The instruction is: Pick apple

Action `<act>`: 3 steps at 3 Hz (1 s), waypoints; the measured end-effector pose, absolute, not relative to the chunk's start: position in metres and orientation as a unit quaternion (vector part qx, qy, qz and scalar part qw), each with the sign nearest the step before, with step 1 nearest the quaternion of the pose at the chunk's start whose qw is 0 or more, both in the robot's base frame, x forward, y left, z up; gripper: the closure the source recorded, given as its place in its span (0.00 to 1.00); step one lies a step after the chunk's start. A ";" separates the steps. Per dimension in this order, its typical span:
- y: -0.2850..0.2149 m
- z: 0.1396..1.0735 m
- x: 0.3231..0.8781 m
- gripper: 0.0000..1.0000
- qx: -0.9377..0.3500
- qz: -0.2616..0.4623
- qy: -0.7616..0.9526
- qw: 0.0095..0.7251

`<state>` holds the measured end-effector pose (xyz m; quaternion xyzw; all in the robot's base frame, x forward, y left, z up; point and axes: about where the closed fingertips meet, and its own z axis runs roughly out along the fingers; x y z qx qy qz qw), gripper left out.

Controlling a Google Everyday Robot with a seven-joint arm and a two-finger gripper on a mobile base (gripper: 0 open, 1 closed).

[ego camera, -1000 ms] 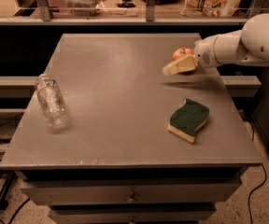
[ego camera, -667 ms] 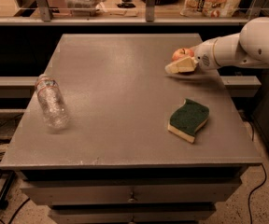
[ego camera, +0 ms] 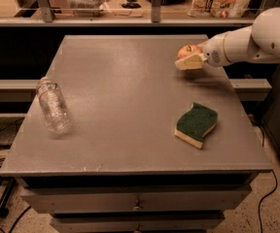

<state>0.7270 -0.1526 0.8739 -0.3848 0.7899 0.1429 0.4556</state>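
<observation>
Camera view: gripper [ego camera: 186,57] clasps round apple [ego camera: 189,50] above matte tbl [ego camera: 120,91].

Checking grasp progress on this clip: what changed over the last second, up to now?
The gripper, near the table's far right corner, has kept about the same height and been closing around the apple. It appears to be closed on the apple. The plastic bottle and green sponge stayed where they were.

hand [ego camera: 184,56] gripping apple [ego camera: 188,49] above far right table [ego camera: 125,81] edge, green sponge [ego camera: 196,125] nearer front, bottle [ego camera: 53,106] far left, middle open
</observation>
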 end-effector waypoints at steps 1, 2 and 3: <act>-0.141 0.926 0.724 0.96 -0.420 0.134 0.762 0.474; -0.135 0.999 0.719 1.00 -0.455 0.118 0.718 0.512; -0.137 1.015 0.720 1.00 -0.456 0.113 0.711 0.523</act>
